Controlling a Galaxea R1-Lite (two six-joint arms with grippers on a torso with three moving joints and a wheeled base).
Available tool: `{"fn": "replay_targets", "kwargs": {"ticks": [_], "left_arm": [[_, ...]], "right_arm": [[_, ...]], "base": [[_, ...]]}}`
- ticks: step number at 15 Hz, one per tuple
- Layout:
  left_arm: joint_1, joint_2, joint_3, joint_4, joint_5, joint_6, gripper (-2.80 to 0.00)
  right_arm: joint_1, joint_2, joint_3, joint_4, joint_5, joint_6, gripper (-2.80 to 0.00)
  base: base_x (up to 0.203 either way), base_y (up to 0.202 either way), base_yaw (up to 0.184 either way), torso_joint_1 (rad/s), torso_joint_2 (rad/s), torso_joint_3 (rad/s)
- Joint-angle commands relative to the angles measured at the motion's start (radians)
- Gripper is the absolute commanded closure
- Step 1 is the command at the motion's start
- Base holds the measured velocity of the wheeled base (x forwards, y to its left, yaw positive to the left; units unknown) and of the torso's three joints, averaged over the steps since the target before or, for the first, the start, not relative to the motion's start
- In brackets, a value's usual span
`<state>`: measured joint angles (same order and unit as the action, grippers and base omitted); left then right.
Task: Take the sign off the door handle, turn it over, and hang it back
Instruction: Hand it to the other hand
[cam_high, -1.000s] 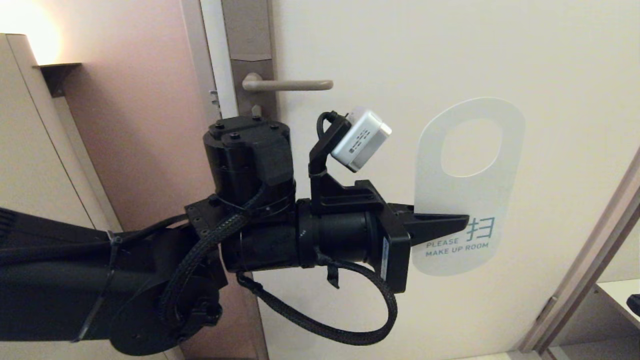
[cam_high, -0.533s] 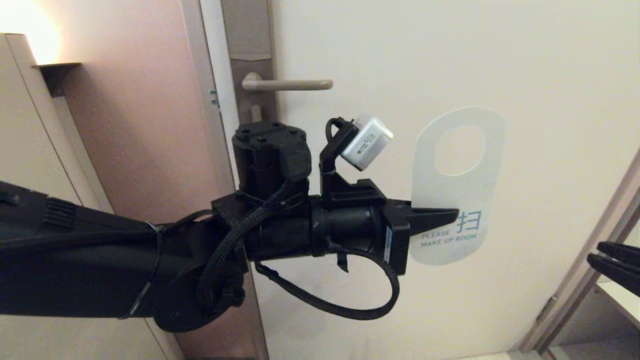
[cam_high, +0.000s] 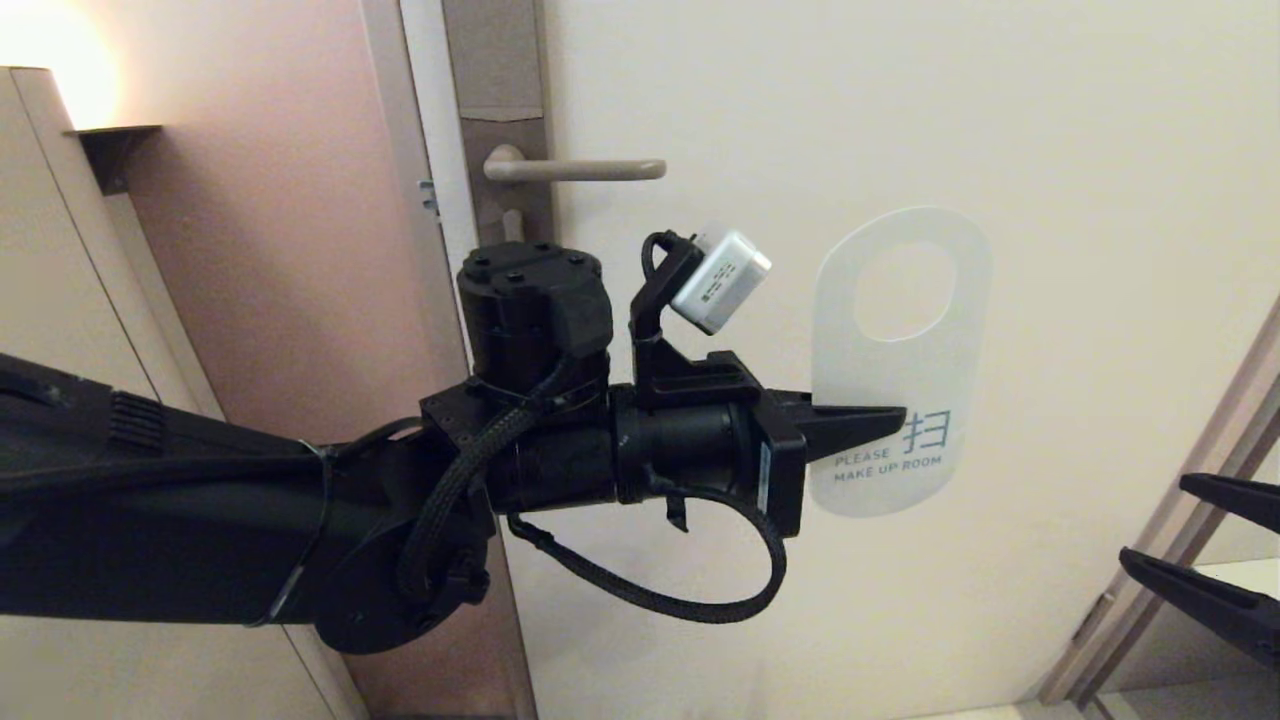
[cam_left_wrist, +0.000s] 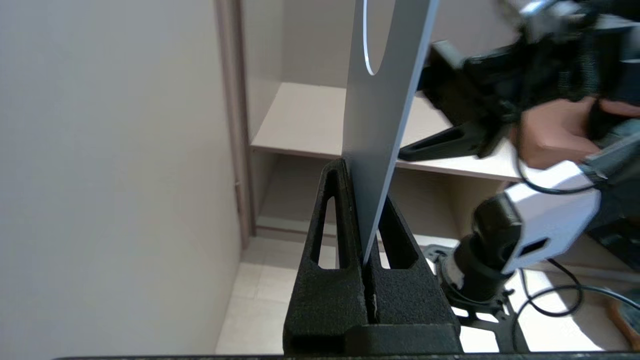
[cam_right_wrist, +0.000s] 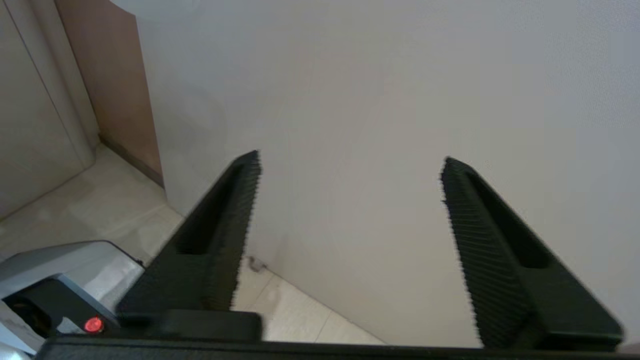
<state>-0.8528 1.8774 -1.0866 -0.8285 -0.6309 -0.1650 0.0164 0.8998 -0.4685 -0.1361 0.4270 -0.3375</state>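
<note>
Since earlier, our right gripper (cam_high: 1190, 545) moved sideways, jaws spread; left gripper (cam_high: 880, 420) pinched the sign (cam_high: 895, 360), risking handover slip.

The sign (cam_high: 898, 360) is showing a smooth, matt white face, thin and stiff like plastic card. The door handle (cam_high: 575, 169) is looking like matt beige metal. The left gripper (cam_high: 880, 428) fingers (cam_left_wrist: 330, 280) are showing rough, grainy black plastic; the right gripper (cam_right_wrist: 350, 200) fingers (cam_right_wrist: 460, 210) are finely ribbed.
</note>
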Motion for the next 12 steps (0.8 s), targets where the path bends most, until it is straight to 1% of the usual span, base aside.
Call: {"fn": "replay_targets", "kwargs": {"ticks": [1,3,5,7,10,12], "left_arm": [[0.001,0.002,0.004,-0.012,-0.012,-0.002,0.00],[0.001,0.006,0.004,-0.015,-0.012,-0.002,0.00],[0.000,0.007,0.004,-0.045,-0.012,-0.008,0.00],[0.000,0.013,0.002,-0.100,-0.012,-0.050,0.00],[0.000,0.029,0.001,-0.188,-0.012,-0.079,0.00],[-0.002,0.028,0.002,-0.196,-0.012,-0.097,0.00]], "right_arm": [[0.000,0.016,-0.001,-0.002,0.002,-0.008,-2.80],[0.001,0.043,-0.007,-0.002,0.002,-0.052,-2.80],[0.010,0.077,-0.013,-0.003,0.004,-0.104,-2.80],[0.068,0.114,-0.025,-0.021,0.003,-0.113,-2.80],[0.128,0.205,-0.027,-0.154,0.002,-0.106,-2.80],[0.155,0.281,-0.029,-0.278,0.001,-0.099,-2.80]], "base": [[0.000,0.000,0.000,0.000,0.00,0.000],[0.000,0.000,0.000,0.000,0.00,0.000],[0.000,0.000,0.000,0.000,0.00,0.000],[0.000,0.000,0.000,0.000,0.00,0.000],[0.000,0.000,0.000,0.000,0.00,0.000],[0.000,0.000,0.000,0.000,0.00,0.000]]}}
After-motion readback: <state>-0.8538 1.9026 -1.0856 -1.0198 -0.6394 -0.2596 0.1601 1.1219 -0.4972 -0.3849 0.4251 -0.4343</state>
